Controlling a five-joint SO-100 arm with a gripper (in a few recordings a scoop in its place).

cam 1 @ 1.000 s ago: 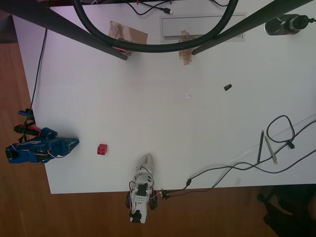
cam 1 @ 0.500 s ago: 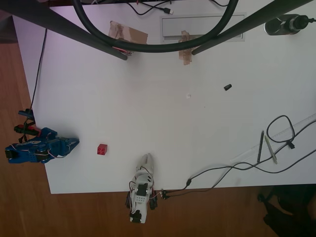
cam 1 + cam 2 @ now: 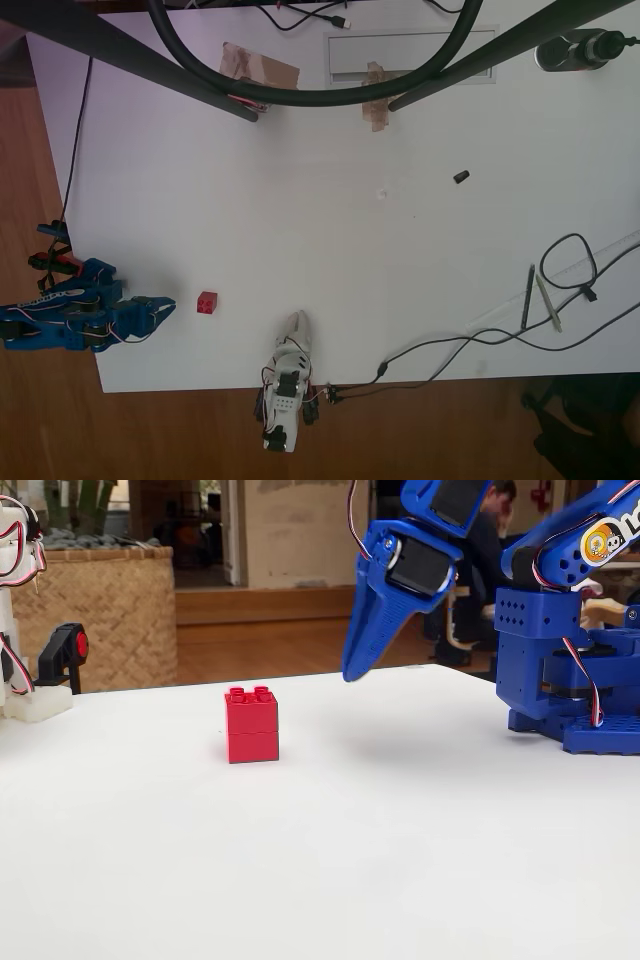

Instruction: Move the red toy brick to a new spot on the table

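Overhead view: red toy brick [image 3: 207, 302] sits upright on the table [image 3: 330, 260] near its bottom-left corner, untouched. Blue gripper [image 3: 163, 309] hangs just left of it, apart, at the left edge (jaw state: cannot tell). Wide bare tabletop right of the brick; small black cap [image 3: 460, 177] far off.

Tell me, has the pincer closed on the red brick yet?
No: in the fixed view the pincer hangs above the table, apart from the red brick, which stands free.
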